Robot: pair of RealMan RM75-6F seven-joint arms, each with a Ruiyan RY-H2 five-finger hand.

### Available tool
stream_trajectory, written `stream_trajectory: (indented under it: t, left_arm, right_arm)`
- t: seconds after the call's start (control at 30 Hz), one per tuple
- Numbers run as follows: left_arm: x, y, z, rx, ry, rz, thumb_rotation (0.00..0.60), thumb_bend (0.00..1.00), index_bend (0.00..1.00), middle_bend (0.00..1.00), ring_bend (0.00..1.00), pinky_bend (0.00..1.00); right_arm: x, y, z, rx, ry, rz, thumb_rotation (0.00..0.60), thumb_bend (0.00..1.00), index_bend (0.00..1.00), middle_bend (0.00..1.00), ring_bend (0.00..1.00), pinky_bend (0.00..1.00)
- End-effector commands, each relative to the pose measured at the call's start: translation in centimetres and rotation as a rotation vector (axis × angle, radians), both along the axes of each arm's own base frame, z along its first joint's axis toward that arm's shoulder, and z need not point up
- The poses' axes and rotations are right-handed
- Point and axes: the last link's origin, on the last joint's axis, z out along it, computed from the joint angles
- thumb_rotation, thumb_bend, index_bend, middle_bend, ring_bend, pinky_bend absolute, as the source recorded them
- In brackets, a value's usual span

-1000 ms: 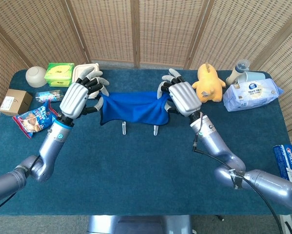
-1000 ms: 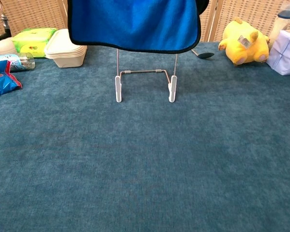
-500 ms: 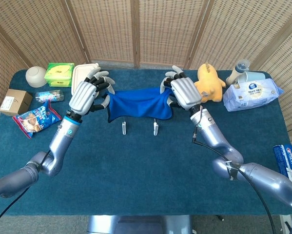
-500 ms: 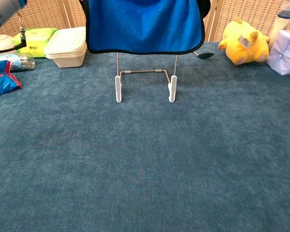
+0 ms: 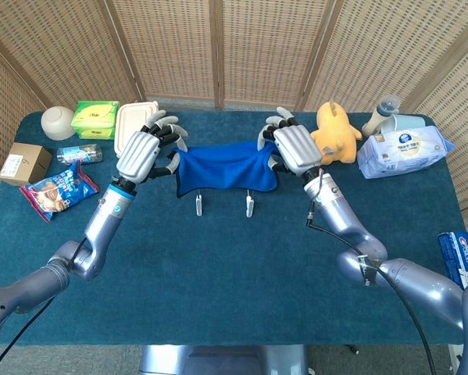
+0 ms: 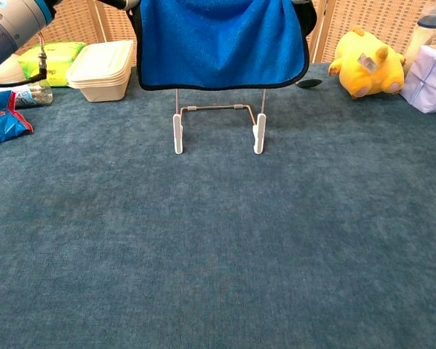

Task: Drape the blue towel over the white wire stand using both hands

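Hands drawn closer since earlier; towel (image 5: 222, 168) now sags.
Left hand (image 5: 143, 150) at 9 o'clock, right hand (image 5: 291, 148) at 3, fingers pinching its corners; stand (image 6: 218, 120) directly beneath, parallel.

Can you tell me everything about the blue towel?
The towel is bright blue soft cloth with a dark edge. It hangs spread out, sagging slightly in the middle, above and in front of the white wire stand, hiding its top. The left hand and right hand each hold an upper corner.
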Motion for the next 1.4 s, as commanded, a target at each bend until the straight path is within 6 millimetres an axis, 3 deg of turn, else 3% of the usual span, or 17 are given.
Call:
stream_trajectory:
  t: [0.03, 1.4]
  left_arm:
    - [-0.2, 0.0, -0.2, -0.004, 0.002, 0.006, 0.6, 0.61, 0.77, 0.38, 0.21, 0.09]
    - [-1.8, -0.5, -1.1, -0.022, 0.009, 0.036, 0.6, 0.61, 0.77, 0.38, 0.21, 0.08]
  right_arm:
    - [-0.1, 0.0, -0.2, 0.001, 0.01, -0.001, 0.6, 0.46, 0.94, 0.44, 0.21, 0.08]
    - [-1.2, 0.1, -1.6, 0.017, 0.006, -0.022, 0.6, 0.46, 0.94, 0.44, 0.21, 0.08]
